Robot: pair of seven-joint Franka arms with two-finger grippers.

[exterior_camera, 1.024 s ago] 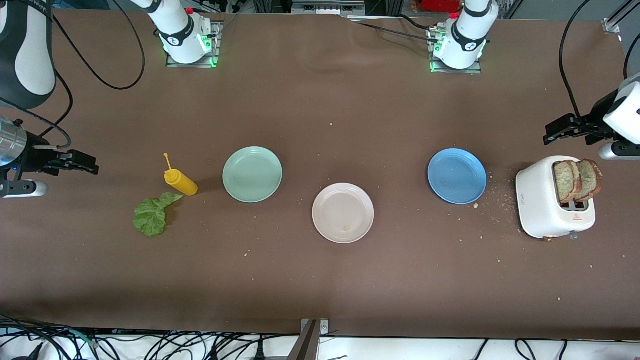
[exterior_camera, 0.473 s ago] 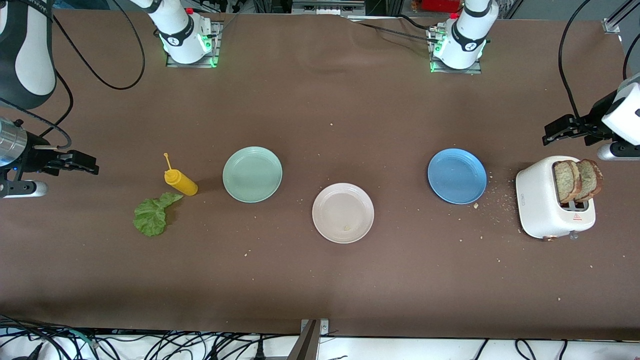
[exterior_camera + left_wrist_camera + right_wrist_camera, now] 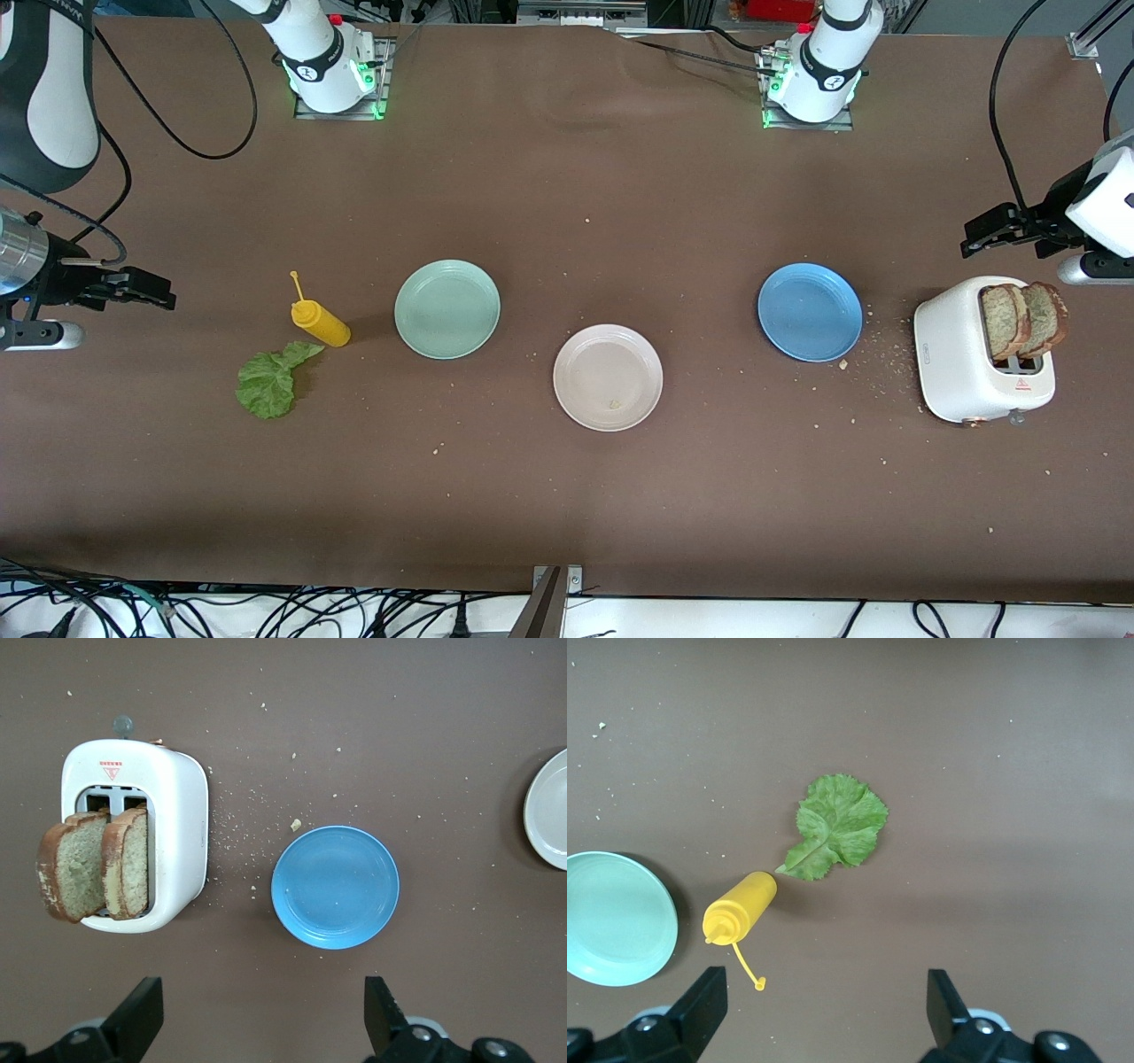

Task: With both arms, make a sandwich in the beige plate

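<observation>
Jaws wide and empty on both the left gripper (image 3: 257,1028) and right gripper (image 3: 819,1019); two bread slices (image 3: 1023,319), seemingly toasted, three plates.

the lower parts of the two bread slices (image 3: 1023,319) are sitting hidden inside the slots of the toaster (image 3: 961,363). in the left wrist view the beige plate (image 3: 549,811) is being cut off by the picture's edge, and so is the mint-green plate (image 3: 616,917) in the right wrist view. the speck (image 3: 614,404) lying on the beige plate is too small to tell what it is.
</observation>
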